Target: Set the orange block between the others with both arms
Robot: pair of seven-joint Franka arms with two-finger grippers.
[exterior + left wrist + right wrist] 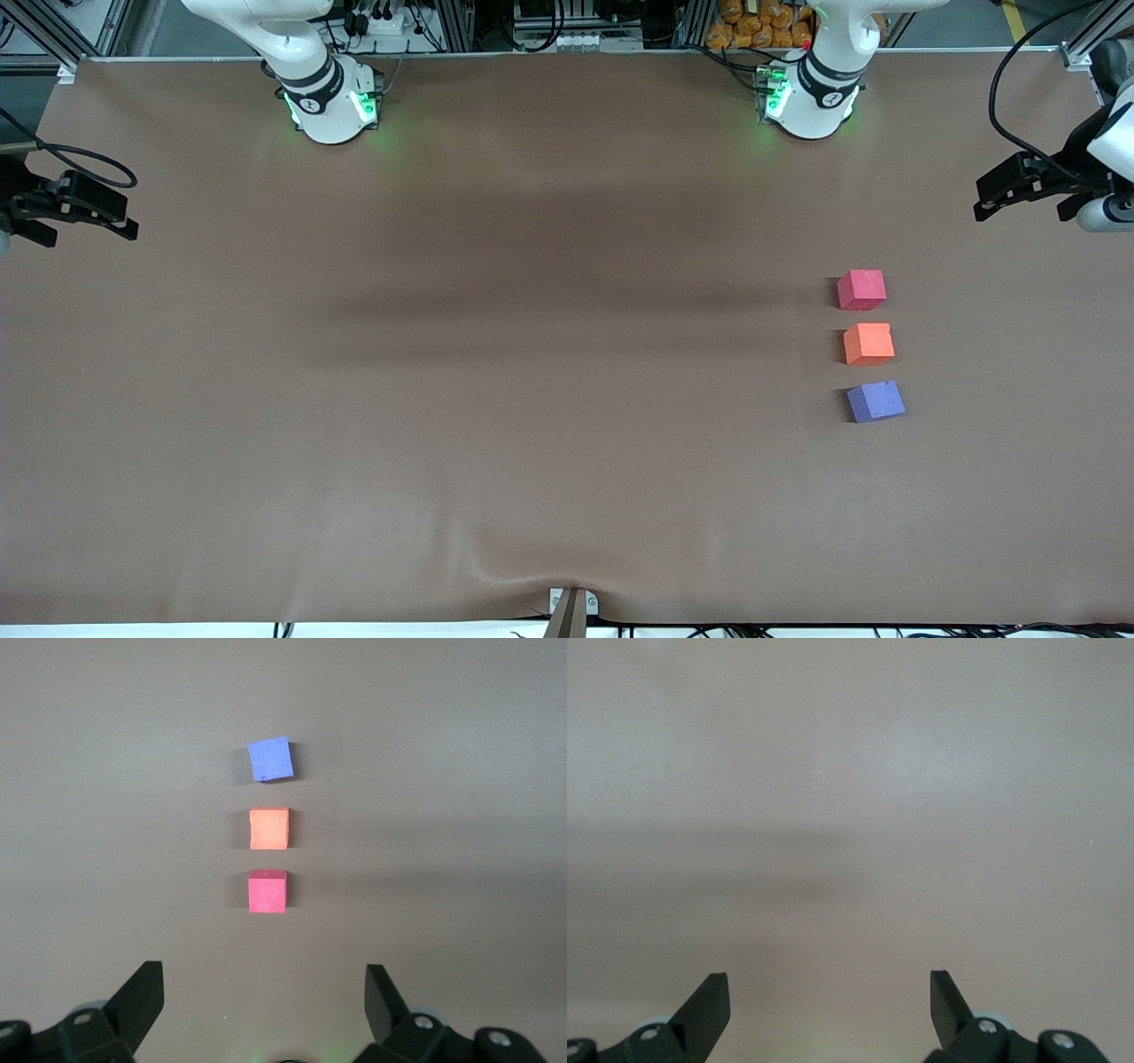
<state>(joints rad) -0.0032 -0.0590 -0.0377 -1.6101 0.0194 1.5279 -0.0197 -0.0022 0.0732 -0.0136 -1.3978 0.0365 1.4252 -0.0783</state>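
Note:
The orange block (868,344) (269,828) sits on the brown table in a short row between the others. The pinkish-red cube (861,290) (267,891) lies farther from the front camera, and the purple-blue cube (876,400) (270,758) lies nearer to it. The row is toward the left arm's end of the table, with small gaps between the cubes. My left gripper (982,202) (264,979) hangs open and empty over that end's edge, apart from the cubes. My right gripper (124,217) (830,983) waits open and empty over the right arm's end, seeing only bare table.
The brown table cover (532,354) has a wrinkle at a clamp (571,607) on the front edge. Both arm bases (332,106) (811,102) glow green along the table's edge farthest from the front camera. Black cables (1019,80) hang near the left gripper.

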